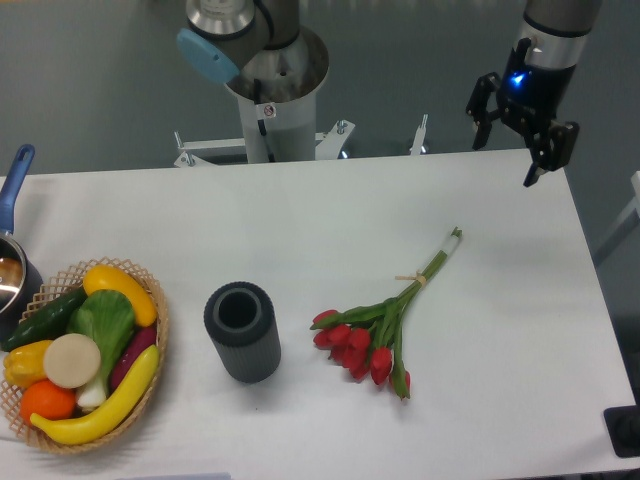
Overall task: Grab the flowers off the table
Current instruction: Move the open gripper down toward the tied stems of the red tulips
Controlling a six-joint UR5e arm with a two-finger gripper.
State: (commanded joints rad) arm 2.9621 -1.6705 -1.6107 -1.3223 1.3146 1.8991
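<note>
The flowers (378, 330), a bunch of red tulip buds with long green stems tied by a thin band, lie flat on the white table (330, 215) right of centre, buds toward the front, stems pointing to the back right. My gripper (504, 163) hangs high above the table's far right corner, well away from the flowers. Its fingers are spread apart and hold nothing.
A dark grey cylindrical holder (241, 330) stands left of the flowers. A wicker basket of vegetables (80, 355) sits at the front left, with a pot with a blue handle (14, 265) at the left edge. The arm's base column (275, 95) rises behind the table.
</note>
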